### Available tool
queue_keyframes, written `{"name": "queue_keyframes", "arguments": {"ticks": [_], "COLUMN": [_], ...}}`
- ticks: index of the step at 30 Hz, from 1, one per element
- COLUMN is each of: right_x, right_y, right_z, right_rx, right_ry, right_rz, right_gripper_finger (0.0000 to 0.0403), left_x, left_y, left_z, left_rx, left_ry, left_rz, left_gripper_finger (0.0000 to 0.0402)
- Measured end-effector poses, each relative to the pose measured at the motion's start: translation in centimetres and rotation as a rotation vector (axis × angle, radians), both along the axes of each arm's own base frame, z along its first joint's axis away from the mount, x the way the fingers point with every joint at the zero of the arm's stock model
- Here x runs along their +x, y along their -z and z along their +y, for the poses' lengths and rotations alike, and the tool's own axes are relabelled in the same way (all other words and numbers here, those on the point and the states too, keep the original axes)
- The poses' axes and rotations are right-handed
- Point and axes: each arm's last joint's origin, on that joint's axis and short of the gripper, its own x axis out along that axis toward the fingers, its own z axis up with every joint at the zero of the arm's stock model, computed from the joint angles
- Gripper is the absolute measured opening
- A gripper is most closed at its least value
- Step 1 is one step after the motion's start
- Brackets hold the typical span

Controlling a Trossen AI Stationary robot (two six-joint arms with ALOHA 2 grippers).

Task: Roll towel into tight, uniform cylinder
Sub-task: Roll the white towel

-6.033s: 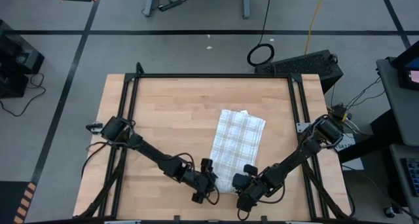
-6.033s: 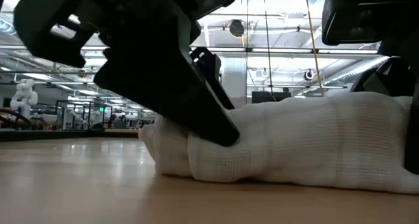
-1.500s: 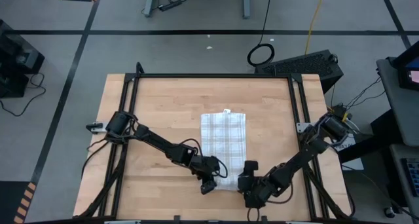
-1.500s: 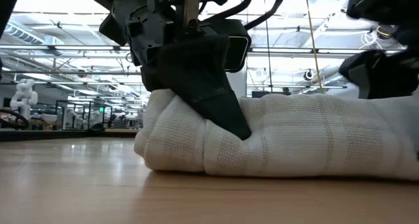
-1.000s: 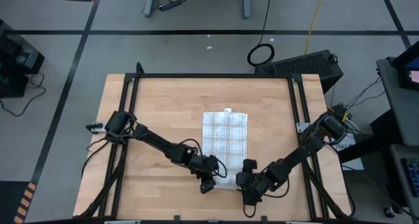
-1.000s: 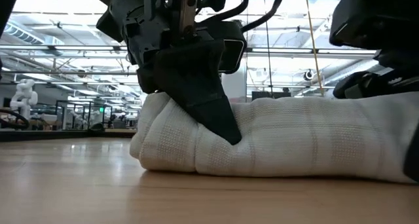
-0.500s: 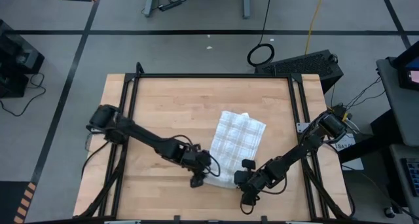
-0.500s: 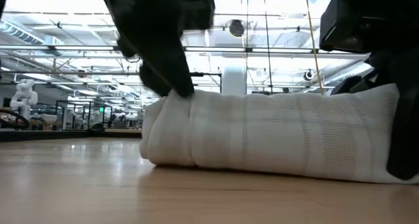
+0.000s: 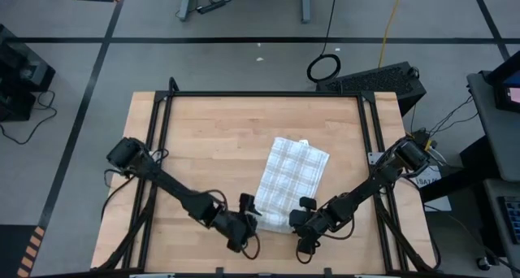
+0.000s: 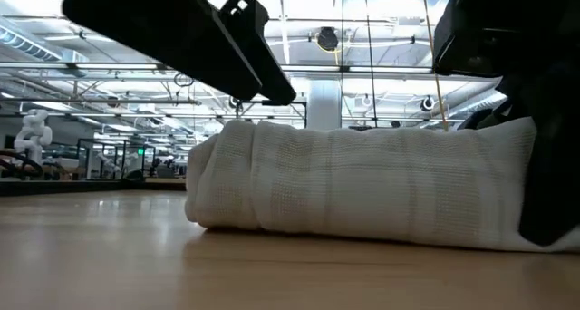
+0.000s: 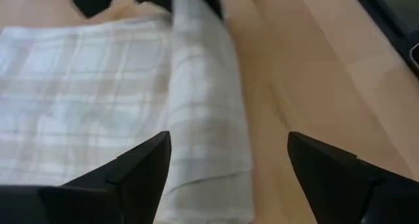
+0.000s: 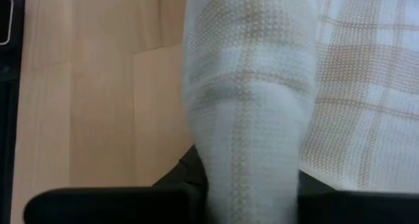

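Note:
The white checked towel (image 9: 296, 171) lies slanted on the wooden table, its near part wound into a roll (image 10: 362, 188) that rests on the tabletop. My left gripper (image 11: 229, 178) is open and raised above the roll's left end (image 9: 262, 216), one finger on either side, touching nothing. In the low view it hangs above the roll's left end (image 10: 217, 179). My right gripper (image 9: 302, 219) is shut on the roll's right end. My right gripper pinches the roll's right end (image 12: 252, 165) between its two fingers, one on either side of the roll. The fingers slant down from the table's right side and lie roughly along the roll. The roll stays on the table, with the flat part of the towel (image 12: 366, 86) spread out beside it.
Bare wood lies left of the towel (image 9: 195, 148) and toward the far edge. A black frame rail (image 9: 260, 94) borders the table. The right arm (image 9: 366, 188) reaches in from the right edge.
My left gripper has opened, let go of the roll's left end, risen and drawn toward the table's near left, rolling its wrist. My right gripper has shut on the roll's right end. The towel has turned about, its far end swinging toward the table's right.

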Motion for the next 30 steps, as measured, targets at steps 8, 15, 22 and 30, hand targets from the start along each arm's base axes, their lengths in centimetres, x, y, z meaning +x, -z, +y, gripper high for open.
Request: {"name": "queue_keyframes", "arguments": {"ticks": [8, 15, 22, 30], "right_x": [0.3, 0.3, 0.3, 0.3], "right_y": [0.0, 0.0, 0.0, 0.0], "right_z": [-0.4, -0.4, -0.4, -0.4], "right_rx": [0.003, 0.000, 0.002, -0.012], "right_ry": [0.025, 0.025, 0.028, -0.024], "right_rz": [-0.001, -0.003, -0.002, -0.003], "right_gripper_finger": [0.0057, 0.0057, 0.0057, 0.0057], "left_x": [0.7, 1.4, 1.5, 2.1], "left_y": [3.0, 3.7, 4.9, 5.6], "left_z": [-0.2, 0.6, 1.1, 2.4], "left_rx": [0.117, 0.137, 0.104, 0.018], "left_ry": [-0.053, -0.060, -0.021, -0.054], "left_rz": [0.005, 0.015, 0.101, 0.163], "left_gripper_finger": [0.0312, 0.0312, 0.0302, 0.0288]}}
